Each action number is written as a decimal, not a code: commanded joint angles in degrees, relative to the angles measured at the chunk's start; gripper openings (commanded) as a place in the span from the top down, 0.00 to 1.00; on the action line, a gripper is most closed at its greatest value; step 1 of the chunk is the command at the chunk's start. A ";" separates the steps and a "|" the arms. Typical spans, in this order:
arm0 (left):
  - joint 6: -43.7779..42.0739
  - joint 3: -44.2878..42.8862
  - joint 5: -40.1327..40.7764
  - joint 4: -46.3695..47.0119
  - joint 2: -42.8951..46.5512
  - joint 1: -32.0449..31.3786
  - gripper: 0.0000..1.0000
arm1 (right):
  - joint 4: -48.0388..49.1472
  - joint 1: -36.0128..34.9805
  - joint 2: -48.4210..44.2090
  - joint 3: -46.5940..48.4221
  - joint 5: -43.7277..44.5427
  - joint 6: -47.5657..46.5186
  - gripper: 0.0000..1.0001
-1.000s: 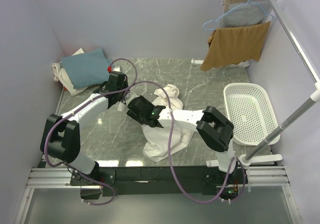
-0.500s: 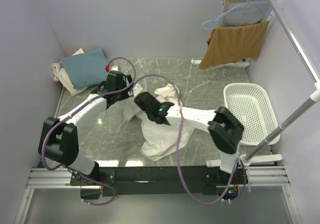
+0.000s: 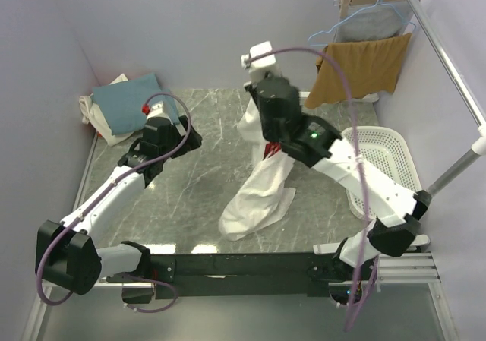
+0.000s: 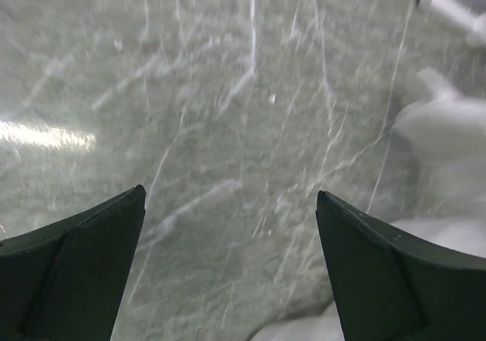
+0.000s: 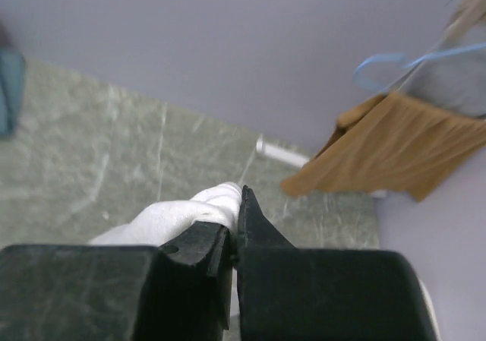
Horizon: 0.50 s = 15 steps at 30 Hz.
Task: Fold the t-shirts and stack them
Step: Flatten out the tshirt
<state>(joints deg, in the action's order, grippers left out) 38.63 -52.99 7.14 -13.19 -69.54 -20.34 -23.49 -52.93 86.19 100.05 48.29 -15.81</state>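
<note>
The right pincer point(image 5: 238, 201) is clamped tight on a bunch of the white t-shirt point(image 3: 262, 189) and holds it high above the desk point(image 3: 205, 174). The shirt hangs in a long drape with its lower end resting on the marble. The red print point(image 3: 269, 149) shows partway down. Lifting it this way probably lets its own weight pull the crumples out, so that it can be laid flat for folding. Which part of the shirt is gripped, collar or shoulder, I cannot tell from the wrist view.

The left pincer point(image 4: 230, 197) hovers over bare desk with its jaws wide apart and nothing between them. The hanging shirt is off to its side, well apart. It seems to be keeping clear, ready to catch a hem or corner.

The teal-blue t-shirt point(image 3: 129, 102) lies at the far left corner on top of an off-white one point(image 3: 95, 117), which looks like the stack.

Half a second earlier the right pincer was low over the desk with the shirt heaped beneath it, and the left pincer was close beside that heap. Since then the right arm has swung up and back, and the left has drawn away.
</note>
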 commanded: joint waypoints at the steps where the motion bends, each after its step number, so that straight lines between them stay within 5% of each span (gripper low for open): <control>1: 0.83 4.90 -6.16 4.22 0.02 -0.23 0.00 | -2.88 -4.89 -0.59 16.90 5.58 -7.63 1.00; 10: 2.50 6.41 -8.02 6.95 -1.04 -1.63 0.01 | 26.18 -22.56 6.17 33.62 14.63 -40.38 1.00; 15: 2.85 4.83 -5.40 5.46 0.19 -1.63 0.00 | 37.80 -26.61 8.73 36.71 14.37 -49.58 1.00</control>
<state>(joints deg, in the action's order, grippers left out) 40.34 -45.67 0.05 -9.28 -70.98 -21.85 0.97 -77.60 93.10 134.65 61.58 -52.45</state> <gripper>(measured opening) 0.995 0.026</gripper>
